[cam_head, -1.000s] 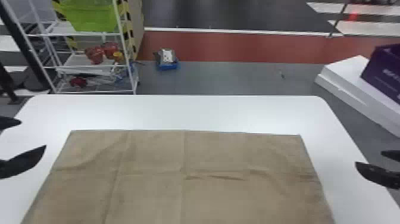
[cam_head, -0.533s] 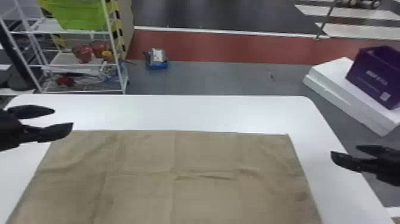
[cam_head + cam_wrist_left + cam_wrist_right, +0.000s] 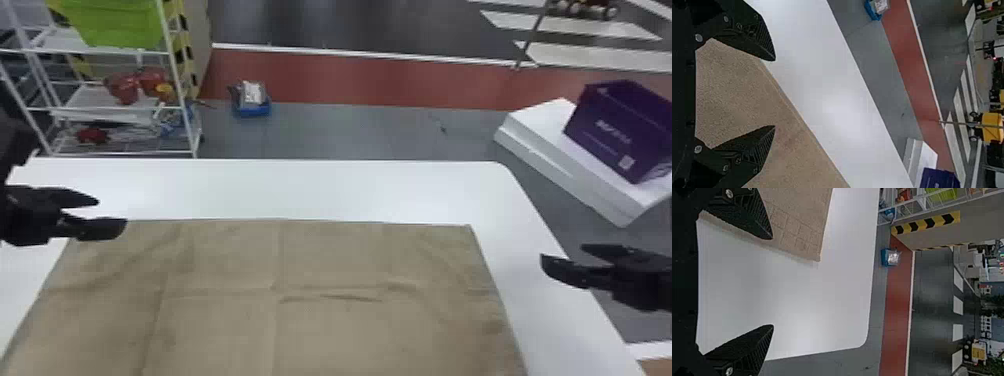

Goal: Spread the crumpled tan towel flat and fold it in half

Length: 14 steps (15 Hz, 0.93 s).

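One towel [image 3: 320, 260] lay flat on the table [image 3: 240, 190], with ripples [image 3: 350, 298] around mid-cloth. Clock from the head view, 12 away from us. Near corners weren't visible, so we couldn't vouch for them. We had the left gripper [image 3: 112, 215] by the 10 o'clock corner, fingers apart, empty. Right gripper [image 3: 562, 252] was off the 3 o'clock edge near the table's side, also spread, also empty.

Our read: spreading about done, fold not started. Risks:
- Thin cloth lying flat gave us little to pinch. Close too high, we'd get air; too low, we'd jam tips into the table.
- Right gripper looked too wide; closing there would miss.
- A low left sweep could snag the corner and skew the towel.
- Uneven bites or lifts would twist the fold.
- Unsmoothed ripples could get folded in as creases.
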{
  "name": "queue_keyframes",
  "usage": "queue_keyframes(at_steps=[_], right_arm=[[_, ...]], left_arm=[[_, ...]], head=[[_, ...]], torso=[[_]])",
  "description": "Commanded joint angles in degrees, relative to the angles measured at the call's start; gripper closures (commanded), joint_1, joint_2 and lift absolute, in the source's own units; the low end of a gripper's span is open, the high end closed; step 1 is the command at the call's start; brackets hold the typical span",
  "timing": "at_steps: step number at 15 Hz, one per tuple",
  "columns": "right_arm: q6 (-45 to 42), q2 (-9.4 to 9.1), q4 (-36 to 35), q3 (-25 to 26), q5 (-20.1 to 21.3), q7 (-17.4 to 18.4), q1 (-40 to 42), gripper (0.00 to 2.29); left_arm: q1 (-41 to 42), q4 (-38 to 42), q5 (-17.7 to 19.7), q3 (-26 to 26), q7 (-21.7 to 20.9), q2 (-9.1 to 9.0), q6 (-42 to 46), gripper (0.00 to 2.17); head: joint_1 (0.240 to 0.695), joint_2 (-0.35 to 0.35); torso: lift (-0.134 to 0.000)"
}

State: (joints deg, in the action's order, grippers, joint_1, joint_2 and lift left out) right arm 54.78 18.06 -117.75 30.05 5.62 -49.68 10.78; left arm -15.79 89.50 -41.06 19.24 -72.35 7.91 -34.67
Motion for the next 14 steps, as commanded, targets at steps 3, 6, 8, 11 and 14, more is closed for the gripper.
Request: queue_keyframes(at_steps=[3,6,8,11,14], right_arm=[[-0.50,0.05,0.15,-0.34,0.01,-0.15,0.30,0.08],[-0.85,0.05,0.15,-0.34,0.01,-0.24,0.83,0.08],[-1.38,0.05,0.15,-0.08,0.01,-0.24,1.09,0.08],[-3.14,0.05,0.24,0.28,0.01,-0.33,1.97,0.08],[-4.02,0.13,0.50,0.45,0.01,-0.33,2.14,0.08]], left_arm=[[-5.13,-10.22,-0.33,-0.44,1.86,3.08,0.43,0.33],[-7.94,-15.41,-1.39,-1.05,3.09,4.31,1.66,0.33],[-10.23,-19.80,-1.65,-2.02,4.24,5.28,2.19,0.33],[-11.90,-23.05,-3.06,-2.55,5.20,5.72,2.37,0.47],[-11.90,-23.41,-3.41,-2.55,5.47,6.51,2.37,0.47]], head=[[0.695,-0.101],[0.695,-0.075],[0.695,-0.061],[0.695,-0.053],[0.695,-0.048]], torso=[[-0.123],[-0.123],[-0.123],[-0.123],[-0.123]])
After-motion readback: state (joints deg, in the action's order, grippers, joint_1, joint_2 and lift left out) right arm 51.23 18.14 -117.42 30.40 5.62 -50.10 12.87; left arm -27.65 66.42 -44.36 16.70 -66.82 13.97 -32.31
